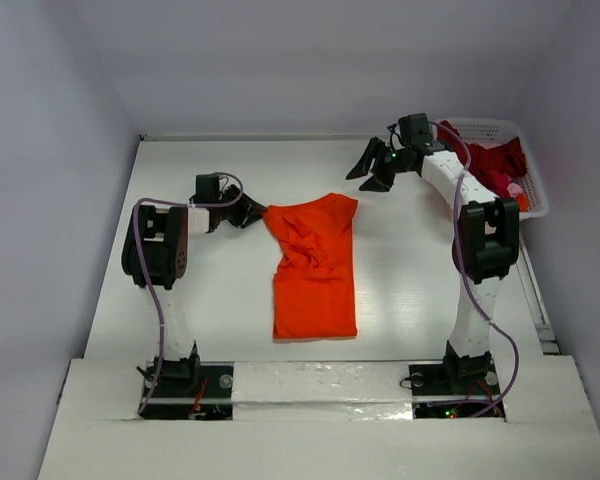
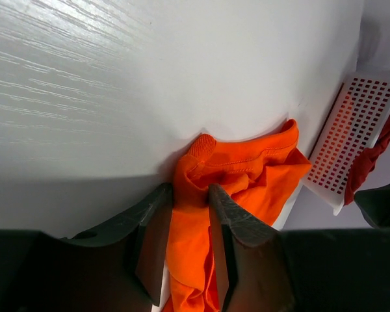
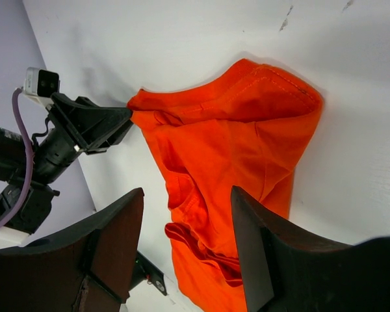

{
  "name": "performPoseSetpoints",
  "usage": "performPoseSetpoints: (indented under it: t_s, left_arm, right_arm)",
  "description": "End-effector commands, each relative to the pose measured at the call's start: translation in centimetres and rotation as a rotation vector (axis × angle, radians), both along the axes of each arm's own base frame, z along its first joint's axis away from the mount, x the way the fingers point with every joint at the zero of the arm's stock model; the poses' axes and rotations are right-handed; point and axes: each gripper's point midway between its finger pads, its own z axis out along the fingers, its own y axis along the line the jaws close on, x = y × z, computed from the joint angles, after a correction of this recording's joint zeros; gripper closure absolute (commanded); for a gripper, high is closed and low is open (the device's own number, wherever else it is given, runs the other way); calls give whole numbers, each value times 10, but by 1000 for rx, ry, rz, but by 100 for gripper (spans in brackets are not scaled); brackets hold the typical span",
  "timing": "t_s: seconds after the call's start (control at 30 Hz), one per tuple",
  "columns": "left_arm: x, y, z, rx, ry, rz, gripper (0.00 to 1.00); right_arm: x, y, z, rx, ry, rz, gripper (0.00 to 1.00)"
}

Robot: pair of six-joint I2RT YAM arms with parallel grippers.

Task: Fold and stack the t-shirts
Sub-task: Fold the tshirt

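1. One orange t-shirt (image 1: 315,265) lies on the white table (image 1: 210,290) between the two arms. It is partly folded into a long strip running from far to near (rumpled at the far end, flatter toward the near edge).
2. The left gripper (image 1: 252,212) is low at the shirt's far left corner. Its wrist view shows both fingers (image 2: 156,240) around a bunch of orange cloth that fills the gap between them, but the jaws are part open, not yet closed on the shirt.
3. The right gripper (image 1: 370,175) hangs over bare table just beyond the shirt's far right corner, apart from the cloth. Its jaws stand spread with nothing between them.
4. Several dark red t-shirts (image 1: 495,165) sit heaped in the white latticed basket (image 1: 535,205) at the far right corner of the table, behind the right arm (how many I cannot tell).
5. One rumpled fold runs across the orange shirt's upper half, seen from the right wrist.
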Motion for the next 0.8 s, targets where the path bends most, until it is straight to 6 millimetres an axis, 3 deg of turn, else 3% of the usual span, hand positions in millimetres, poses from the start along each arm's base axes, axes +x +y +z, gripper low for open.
performPoseSetpoints:
  t_s: [0.0, 0.47, 0.77]
  left_arm:
    - [-27, 6, -42, 74, 156, 3, 72]
    - [-22, -3, -33, 65, 150, -11, 68]
    - [-18, -3, -27, 66, 145, -8, 82]
  right_arm:
    - [2, 1, 36, 39, -94, 8, 39]
    - [0, 0, 33, 33, -86, 2, 39]
    - [0, -1, 34, 24, -87, 1, 39]
